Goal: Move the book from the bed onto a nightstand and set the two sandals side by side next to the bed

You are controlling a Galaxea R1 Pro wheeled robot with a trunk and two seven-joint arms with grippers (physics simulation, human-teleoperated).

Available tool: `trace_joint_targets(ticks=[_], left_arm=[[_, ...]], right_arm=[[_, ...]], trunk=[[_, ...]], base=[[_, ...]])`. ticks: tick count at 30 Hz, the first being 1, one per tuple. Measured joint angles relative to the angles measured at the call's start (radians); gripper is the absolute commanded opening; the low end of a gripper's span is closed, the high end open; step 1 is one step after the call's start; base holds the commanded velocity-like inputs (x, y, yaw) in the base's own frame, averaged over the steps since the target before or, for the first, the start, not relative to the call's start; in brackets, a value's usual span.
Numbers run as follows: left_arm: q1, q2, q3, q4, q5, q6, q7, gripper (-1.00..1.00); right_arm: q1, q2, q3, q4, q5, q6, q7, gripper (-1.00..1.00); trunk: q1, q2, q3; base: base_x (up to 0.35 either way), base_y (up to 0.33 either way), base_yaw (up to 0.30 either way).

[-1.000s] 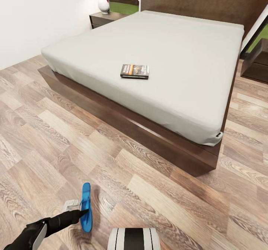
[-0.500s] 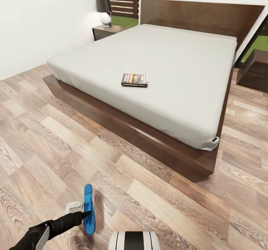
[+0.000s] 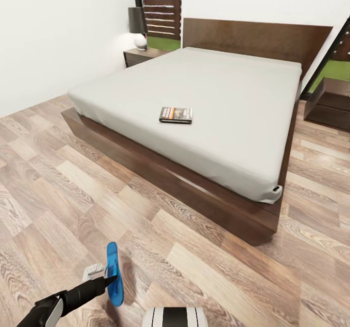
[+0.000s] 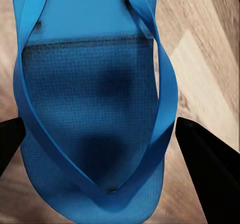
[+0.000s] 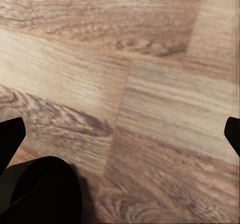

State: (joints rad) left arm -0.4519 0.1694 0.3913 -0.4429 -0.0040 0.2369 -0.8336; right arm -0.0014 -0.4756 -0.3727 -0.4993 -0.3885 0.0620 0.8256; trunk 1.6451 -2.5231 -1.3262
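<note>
The task is sitting at an early stage, judging by how things lie. The book [image 3: 176, 115] is lying flat on the bed [image 3: 233, 88], near the mattress edge that faces the robot, at about 12 o'clock in the head view, so the move to a nightstand is not yet done. One nightstand [image 3: 142, 55] is standing at about 11 o'clock, beside the headboard, carrying a lamp [image 3: 138, 27] with a dark shade and a round white base. Its drawers are closed as far as can be seen, so nothing can be said of their contents. A second dark cabinet [image 3: 330, 102] is showing at about 2 o'clock on the bed's other side, its top bare where visible.

The left claw [image 3: 111, 279] is grasping one blue sandal [image 3: 113, 273], holding it on edge above the wood floor [image 3: 58, 190] at about 7 o'clock. In the left wrist view the sandal [image 4: 95, 109] is lying between the two dark fingers [image 4: 207, 159], straps facing the camera. The sandal is well apart from the bed, so it is not yet placed. A small pale object is showing just beside it and moves with the left claw; what it is cannot be told.

The right claw [image 5: 120, 134] is pointing at bare floor, released, its fingertips [image 5: 10, 139] wide apart with nothing between them.

Left to do, by this reading: setting both sandals side by side next to the bed, and carrying the book to a nightstand.
</note>
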Motion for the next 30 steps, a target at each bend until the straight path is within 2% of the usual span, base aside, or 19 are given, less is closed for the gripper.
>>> trace_joint_targets(ticks=[5, 30], left_arm=[[0.000, 0.000, 0.000, 0.014, 0.000, 0.000, 0.000, -1.00], [0.000, 0.000, 0.004, 0.015, 0.001, 0.000, 0.002, -1.00]], right_arm=[[0.000, 0.006, -0.001, 0.012, -0.002, -0.035, 0.000, 1.00], [0.000, 0.014, -0.002, 0.013, -0.002, -0.039, 0.000, 1.00]], trunk=[[-0.002, 0.001, 0.019], [-0.014, 0.007, 0.116]], base=[[0.000, 0.000, 0.000], [0.000, 0.000, 0.000]])
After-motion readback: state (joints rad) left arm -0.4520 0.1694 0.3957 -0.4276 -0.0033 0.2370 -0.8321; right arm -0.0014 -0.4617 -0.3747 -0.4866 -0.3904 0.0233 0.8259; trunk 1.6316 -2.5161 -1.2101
